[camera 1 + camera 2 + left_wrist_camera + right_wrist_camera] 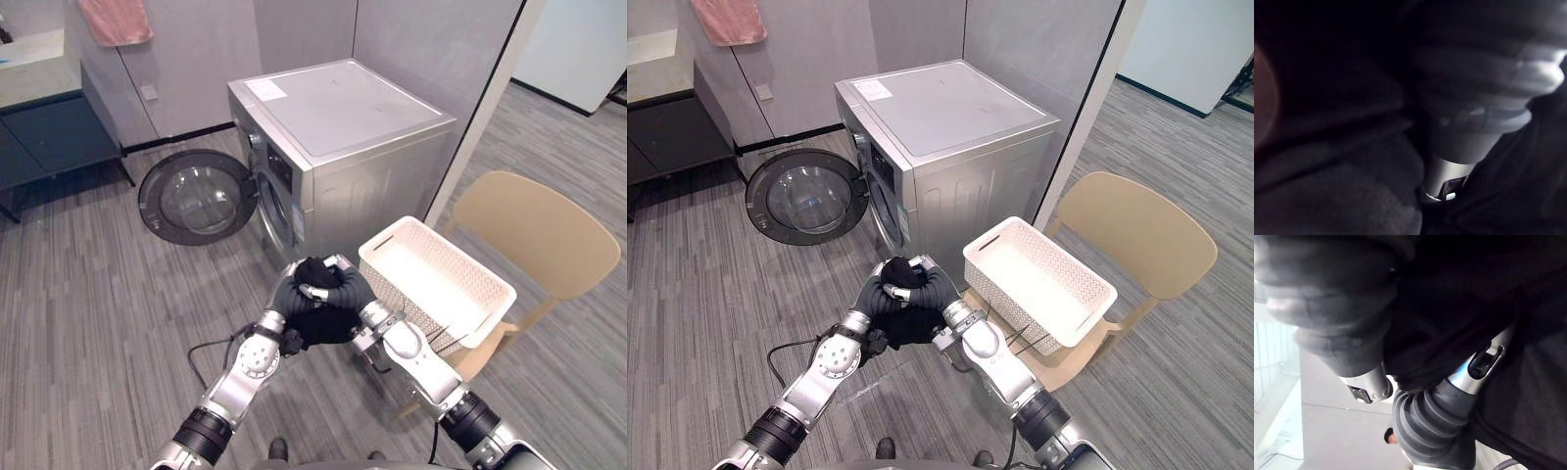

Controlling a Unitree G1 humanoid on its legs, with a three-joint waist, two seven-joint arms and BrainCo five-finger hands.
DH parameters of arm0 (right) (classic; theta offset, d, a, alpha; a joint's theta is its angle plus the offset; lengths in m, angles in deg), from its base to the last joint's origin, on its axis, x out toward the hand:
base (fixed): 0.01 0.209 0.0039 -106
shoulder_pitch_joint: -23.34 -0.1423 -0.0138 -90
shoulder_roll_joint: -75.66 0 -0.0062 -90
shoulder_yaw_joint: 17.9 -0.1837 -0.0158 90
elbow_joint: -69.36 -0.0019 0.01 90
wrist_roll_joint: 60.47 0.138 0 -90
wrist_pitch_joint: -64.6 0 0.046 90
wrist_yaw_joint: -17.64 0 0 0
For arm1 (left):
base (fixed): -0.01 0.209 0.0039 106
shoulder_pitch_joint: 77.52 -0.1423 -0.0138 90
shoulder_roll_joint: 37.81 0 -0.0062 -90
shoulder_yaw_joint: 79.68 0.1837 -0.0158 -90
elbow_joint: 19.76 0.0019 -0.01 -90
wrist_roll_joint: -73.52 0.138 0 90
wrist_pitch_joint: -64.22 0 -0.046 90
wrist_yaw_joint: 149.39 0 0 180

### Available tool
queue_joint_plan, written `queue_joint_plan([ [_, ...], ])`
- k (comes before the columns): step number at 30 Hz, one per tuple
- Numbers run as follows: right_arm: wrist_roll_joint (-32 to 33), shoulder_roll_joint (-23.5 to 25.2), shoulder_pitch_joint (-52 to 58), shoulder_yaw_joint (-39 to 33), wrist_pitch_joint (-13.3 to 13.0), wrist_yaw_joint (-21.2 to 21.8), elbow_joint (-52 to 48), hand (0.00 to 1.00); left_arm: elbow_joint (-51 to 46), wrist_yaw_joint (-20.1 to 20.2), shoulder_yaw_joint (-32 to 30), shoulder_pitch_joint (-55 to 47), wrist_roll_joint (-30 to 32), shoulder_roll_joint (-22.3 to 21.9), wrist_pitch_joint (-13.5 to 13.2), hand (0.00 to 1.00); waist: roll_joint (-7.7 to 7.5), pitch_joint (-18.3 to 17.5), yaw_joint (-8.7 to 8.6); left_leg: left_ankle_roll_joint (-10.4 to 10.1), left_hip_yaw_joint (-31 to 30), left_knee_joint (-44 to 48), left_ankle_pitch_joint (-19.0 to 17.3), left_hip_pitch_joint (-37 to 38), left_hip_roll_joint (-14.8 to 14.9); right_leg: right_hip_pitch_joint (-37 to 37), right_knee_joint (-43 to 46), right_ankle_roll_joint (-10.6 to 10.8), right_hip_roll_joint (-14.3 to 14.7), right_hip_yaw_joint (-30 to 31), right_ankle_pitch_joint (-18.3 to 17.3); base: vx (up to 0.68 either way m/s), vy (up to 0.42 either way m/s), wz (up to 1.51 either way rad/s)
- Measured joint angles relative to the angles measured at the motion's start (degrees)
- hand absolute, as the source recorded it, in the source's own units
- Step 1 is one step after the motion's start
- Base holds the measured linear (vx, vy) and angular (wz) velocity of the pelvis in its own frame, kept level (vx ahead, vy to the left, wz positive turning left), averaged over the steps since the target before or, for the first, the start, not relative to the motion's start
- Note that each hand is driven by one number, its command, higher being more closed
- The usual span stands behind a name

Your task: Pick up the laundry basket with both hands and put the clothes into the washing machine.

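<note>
The left arm comes up from the near left, bent at the elbow, and its robot hand sits in the middle of the scene in front of the washing machine. It presses against a bundle of black clothes. The dark cloth and wrist cover hide much of this robot hand, but its fingers are partly spread; whether they are moving, I cannot tell.

The right arm reaches in from the near right, forearm angled up and to the left. Its robot hand meets the same bundle from the other side, wrist cover arched over it. Its fingers are about half spread; whether they are moving cannot be told either. The clothes are held up between the two robot hands, above the floor and just near of the machine's front.

Far left, the round door stands swung open. To the right of the hands, a white laundry basket rests on the seat of a tan chair.
</note>
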Motion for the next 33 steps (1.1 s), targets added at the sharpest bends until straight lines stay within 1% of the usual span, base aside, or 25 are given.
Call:
queue_joint_plan([
  [4, -4.68, 1.44, 3.93, -5.61, -0.52, -0.41, -1.79, 0.0, 1.13, -0.19, -1.98, -0.82, -0.25, -2.78, -0.09, 1.0, 0.03, 0.0, -0.01, -0.06, 0.2, 0.07, 0.04, 0.38, 0.29, 0.09, -0.09, -0.1, 0.61, 0.81, 0.06, 0.01, -0.024, -0.03],
  [5, -7.42, 1.48, 5.71, -7.43, -0.84, -1.32, -1.79, 0.0, 2.57, -0.46, -3.34, -1.32, -0.29, -3.91, -0.02, 1.0, 0.03, 0.0, -0.07, -0.06, 0.5, 0.07, 0.04, 0.52, 0.32, 0.1, -0.08, -0.1, 0.63, 1.05, 0.05, -0.01, 0.002, -0.07],
  [6, -8.47, 1.45, 6.63, -8.32, -1.04, -1.53, -1.79, 0.0, 3.13, -0.77, -3.87, -1.66, -0.31, -4.17, -0.02, 1.0, 0.03, 0.0, -0.07, -0.05, 0.52, 0.06, 0.03, 0.57, 0.32, 0.13, -0.08, -0.1, 0.64, 1.09, 0.05, -0.02, 0.004, -0.07],
  [8, -13.41, 1.47, 11.33, -11.88, -1.33, -2.84, -1.69, 0.0, 4.42, -1.2, -6.36, -4.14, -0.45, -4.29, 0.0, 1.0, 0.08, 0.03, -0.22, -0.07, 0.95, 0.0, 0.0, 0.88, 0.37, 0.27, -0.07, -0.14, 0.71, 1.51, 0.01, -0.02, 0.006, -0.08],
  [9, -14.53, 1.4, 12.3, -12.76, -1.34, -2.9, -1.47, 0.0, 4.42, -1.2, -7.07, -4.95, -0.46, -4.28, -0.02, 1.0, 0.11, 0.05, -0.26, -0.07, 1.0, -0.02, 0.0, 1.09, 0.37, 0.3, -0.07, -0.14, 0.71, 1.56, 0.02, -0.02, 0.006, -0.06],
  [11, -19.46, 1.3, 16.61, -17.97, -1.31, -4.29, -0.58, 0.0, 4.71, -1.21, -10.13, -8.47, -1.44, -4.17, -0.02, 1.0, 0.19, 0.1, -0.3, -0.07, 0.97, -0.03, 0.0, 1.14, 0.37, 0.34, -0.08, -0.14, 0.74, 1.55, 0.02, 0.0, 0.0, 0.0],
  [12, -20.3, 1.26, 17.31, -19.11, -1.31, -4.63, 0.19, 0.0, 5.22, -1.17, -10.88, -9.15, -1.61, -4.16, -0.05, 1.0, 0.21, 0.1, -0.31, -0.07, 0.92, -0.03, 0.0, 1.14, 0.37, 0.35, -0.08, -0.14, 0.74, 1.51, 0.02, 0.0, 0.0, 0.0],
  [15, -24.16, 1.2, 19.45, -24.13, -0.96, -6.36, 7.65, 0.0, 10.1, -1.06, -14.06, -11.77, -2.8, -4.14, 0.09, 1.0, 0.35, 0.2, -0.53, -0.06, 0.13, -0.15, -0.01, 0.52, 0.25, 0.29, -0.52, 0.12, 0.69, 0.7, -0.3, -0.04, 0.0, 0.12],
  [17, -24.85, 1.39, 20.12, -26.59, -0.16, -6.8, 13.98, 0.0, 13.78, -0.87, -15.17, -13.32, -4.28, -4.23, 0.39, 1.0, 0.69, 0.41, -0.86, -0.02, -0.86, -0.14, -0.08, -1.23, -0.07, -0.07, -0.85, 0.08, 0.48, -0.66, -0.69, -0.06, -0.001, 0.41],
  [18, -24.78, 1.64, 19.95, -28.02, 0.44, -7.3, 19.06, 0.0, 17.33, -0.57, -15.84, -13.49, -5.0, -4.39, 0.85, 1.0, 1.08, 0.94, -1.27, -0.06, -2.57, 0.11, -0.08, -2.66, -0.48, -0.32, -0.77, 0.24, 0.17, -2.69, -0.88, -0.05, 0.003, 0.56],
  [19, -24.73, 1.7, 19.92, -28.21, 0.56, -7.36, 19.97, 0.0, 17.97, -0.46, -15.97, -13.45, -5.03, -4.39, 0.94, 1.0, 1.14, 1.06, -1.32, -0.05, -2.95, 0.27, -0.08, -3.15, -0.56, -0.42, -0.7, 0.27, 0.1, -3.14, -0.95, -0.03, 0.019, 0.76],
  [20, -24.59, 1.95, 19.78, -28.86, 1.07, -7.54, 24.11, 0.0, 20.27, 0.15, -16.44, -13.5, -5.47, -4.43, 1.47, 1.0, 1.41, 1.43, -1.36, 0.25, -4.74, 1.43, 0.1, -5.35, -1.01, -1.24, 0.17, 0.52, -0.73, -5.36, -1.62, -0.02, 0.018, 0.85],
  [21, -24.51, 1.99, 19.67, -29.58, 1.39, -7.56, 27.83, 0.0, 21.87, 0.35, -16.52, -13.45, -5.97, -4.48, 2.06, 1.0, 1.79, 2.13, -1.47, 0.68, -4.81, 2.21, 0.31, -7.07, -1.18, -1.57, 1.29, 0.87, -1.17, -7.7, -2.54, -0.01, 0.016, 1.0],
  [22, -24.49, 2.02, 19.68, -29.69, 1.53, -7.56, 29.7, 0.0, 22.64, 0.37, -16.54, -13.45, -6.36, -4.56, 2.18, 1.0, 1.82, 2.46, -1.53, 1.9, -3.5, 2.38, 0.0, -7.64, -1.17, -1.61, 1.84, 1.17, -1.85, -9.07, -3.08, 0.06, 0.041, 1.21],
  [23, -24.35, 2.31, 19.65, -29.7, 2.55, -7.45, 33.63, 0.0, 24.82, 0.46, -17.32, -13.43, -7.02, -5.16, 2.44, 1.0, 1.33, 3.04, -1.57, 6.91, 3.64, 2.91, -2.06, -8.21, -1.11, -1.83, 3.63, 2.06, -3.95, -11.82, -4.35, 0.1, 0.061, 1.21],
  [24, -23.97, 2.35, 19.59, -29.72, 2.94, -7.44, 36.02, 0.0, 26.75, 0.5, -18.42, -13.41, -7.05, -6.15, 2.61, 1.0, 1.31, 3.2, -1.65, 8.01, 9.33, 3.73, -2.84, -8.36, -0.68, -2.0, 5.21, 2.49, -5.59, -13.7, -4.81, 0.2, 0.114, 1.16],
  [25, -23.94, 2.42, 19.51, -29.65, 3.07, -7.42, 37.2, 0.0, 27.74, 0.5, -18.71, -13.45, -7.08, -6.55, 2.75, 1.0, 1.49, 3.36, -1.64, 7.81, 12.14, 4.35, -2.67, -8.53, -0.06, -1.97, 6.05, 2.89, -6.08, -14.53, -5.1, 0.23, 0.118, 0.9],
  [26, -23.93, 2.37, 18.78, -29.47, 3.62, -7.22, 39.73, 0.0, 29.87, 0.72, -18.85, -13.84, -7.04, -6.65, 3.25, 1.0, 2.02, 3.69, -1.51, 4.48, 15.31, 6.14, 0.78, -9.11, 0.89, -1.61, 7.66, 3.86, -6.66, -16.08, -6.09, 0.26, 0.128, 0.62],
  [27, -23.94, 3.18, 17.66, -29.31, 3.92, -7.23, 41.17, 0.0, 31.25, 1.2, -20.14, -14.39, -7.01, -6.45, 3.36, 1.0, 1.64, 3.92, -1.52, 3.83, 14.92, 6.48, 0.49, -8.93, -0.19, -1.0, 7.96, 4.24, -7.78, -16.41, -6.33, 0.19, 0.104, 0.5],
  [28, -23.94, 3.75, 17.33, -29.08, 3.92, -7.23, 41.38, 0.0, 31.87, 1.37, -21.01, -14.65, -7.01, -6.34, 3.35, 1.0, 1.13, 4.19, -1.5, 3.82, 14.75, 6.57, -0.08, -8.91, -0.7, -0.84, 7.95, 4.42, -8.27, -16.39, -6.39, 0.18, 0.108, 0.31],
  [29, -23.95, 5.37, 16.04, -28.99, 3.91, -7.21, 41.45, 0.0, 33.72, 1.4, -21.98, -14.7, -7.0, -5.79, 3.41, 1.0, -0.09, 5.22, -1.27, 4.17, 14.42, 7.58, -1.15, -9.09, -1.8, -0.27, 7.84, 4.8, -9.41, -16.5, -6.39, 0.14, 0.1, 0.22],
  [30, -23.97, 5.87, 15.48, -28.97, 3.91, -7.21, 41.47, 0.0, 34.49, 1.42, -22.53, -14.57, -6.99, -5.57, 3.54, 1.0, -0.5, 5.67, -1.27, 4.48, 14.21, 8.25, -1.85, -9.1, -2.24, 0.14, 7.86, 4.98, -9.88, -16.53, -6.47, 0.18, 0.132, 0.27],
  [31, -23.99, 6.79, 14.38, -28.97, 3.92, -7.23, 41.73, 0.0, 35.61, 1.5, -22.94, -14.53, -6.99, -5.35, 3.82, 1.0, -1.45, 6.31, -1.18, 5.1, 13.96, 10.59, -4.2, -9.28, -3.18, 1.1, 8.62, 6.12, -11.28, -16.64, -6.97, 0.19, 0.143, 0.23],
  [32, -24.02, 6.94, 13.57, -28.91, 3.97, -7.21, 41.83, 0.0, 36.04, 1.5, -22.96, -14.9, -6.99, -5.97, 4.24, 1.0, -1.4, 6.46, -0.87, 5.64, 13.43, 14.98, -8.3, -9.94, -3.9, 0.95, 13.3, 7.55, -14.0, -16.5, -7.96, 0.18, 0.159, 0.24],
  [33, -24.05, 6.87, 13.44, -28.91, 3.98, -7.22, 41.81, 0.0, 35.95, 1.5, -22.93, -14.99, -6.99, -6.25, 4.24, 1.0, -1.15, 6.57, -0.96, 6.13, 13.02, 16.28, -9.76, -9.99, -4.16, 0.81, 15.89, 7.74, -15.17, -16.25, -8.19, 0.18, 0.185, 0.34],
])
